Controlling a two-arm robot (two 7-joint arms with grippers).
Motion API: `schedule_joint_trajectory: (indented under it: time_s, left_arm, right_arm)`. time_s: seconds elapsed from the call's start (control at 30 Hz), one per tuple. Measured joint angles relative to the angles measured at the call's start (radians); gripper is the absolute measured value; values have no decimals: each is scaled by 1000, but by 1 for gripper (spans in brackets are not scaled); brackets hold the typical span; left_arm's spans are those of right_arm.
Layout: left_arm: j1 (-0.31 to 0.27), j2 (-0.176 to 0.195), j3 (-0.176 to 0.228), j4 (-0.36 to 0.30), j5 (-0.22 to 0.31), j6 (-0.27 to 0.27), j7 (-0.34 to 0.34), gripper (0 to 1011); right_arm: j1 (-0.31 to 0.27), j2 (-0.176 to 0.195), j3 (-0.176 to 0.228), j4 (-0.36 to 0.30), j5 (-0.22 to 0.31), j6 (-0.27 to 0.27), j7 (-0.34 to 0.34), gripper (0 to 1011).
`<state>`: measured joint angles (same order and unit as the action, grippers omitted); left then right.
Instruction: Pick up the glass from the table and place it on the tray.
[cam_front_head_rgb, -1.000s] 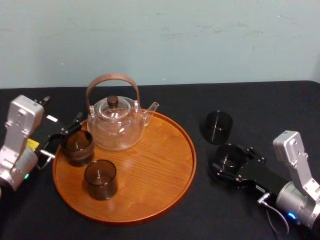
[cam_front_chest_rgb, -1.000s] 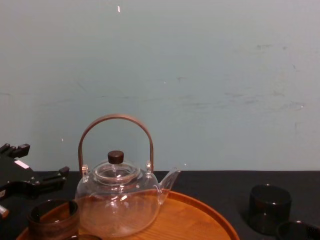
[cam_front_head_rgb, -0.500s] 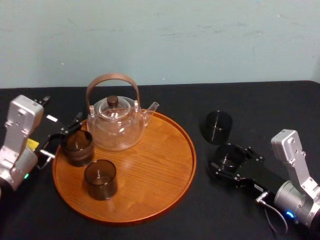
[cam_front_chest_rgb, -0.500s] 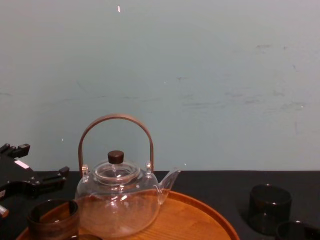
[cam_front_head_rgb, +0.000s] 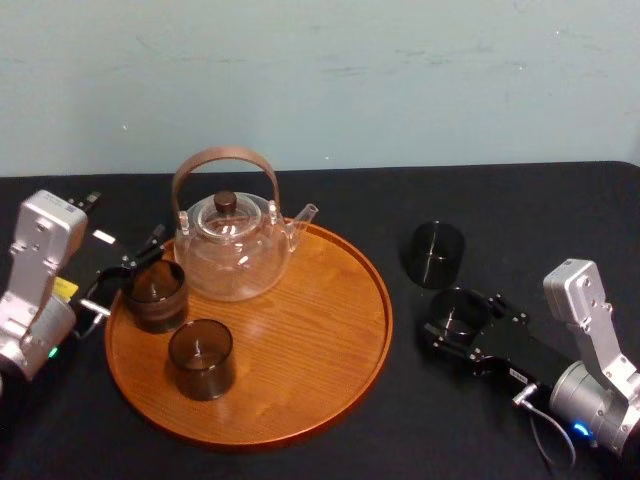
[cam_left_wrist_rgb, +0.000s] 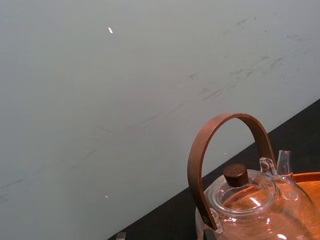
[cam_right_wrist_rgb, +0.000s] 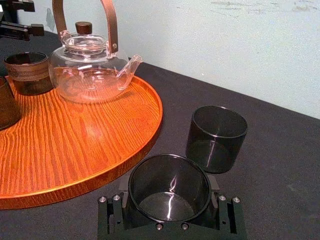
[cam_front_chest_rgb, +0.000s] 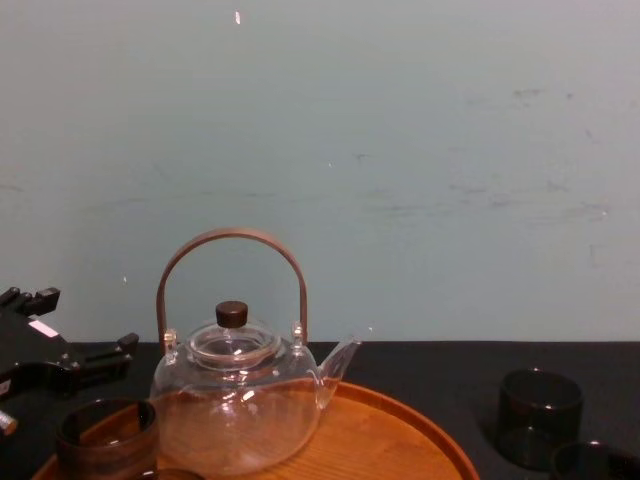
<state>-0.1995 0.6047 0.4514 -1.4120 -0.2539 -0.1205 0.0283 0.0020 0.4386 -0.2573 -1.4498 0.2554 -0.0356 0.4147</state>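
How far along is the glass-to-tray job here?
Done: two brown glasses stand on the tray beside the teapot. In hand: the right gripper looks shut on the near dark glass, which rests on the table. Left: lifting it onto the tray, then the far dark glass. The left gripper sits open at the tray's left edge.

We record silver-grey housings on left wrist (cam_front_head_rgb: 42, 245) and right wrist (cam_front_head_rgb: 585, 310). Silver screws (cam_right_wrist_rgb: 102, 199) dot the black right gripper (cam_right_wrist_rgb: 170, 192); grey cable (cam_front_head_rgb: 545, 440) behind.
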Motion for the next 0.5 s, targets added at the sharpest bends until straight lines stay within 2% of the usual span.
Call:
schedule_joint_trajectory:
  time_s: [0.4, 0.5]
  left_arm:
    - [0, 0, 0, 0, 0, 0, 0, 1002]
    - [0, 0, 0, 0, 0, 0, 0, 1001]
  right_arm:
    - [1, 2, -3, -3, -1, -1, -1, 907]
    - [2, 7, -9, -23, -5, 4, -1, 907]
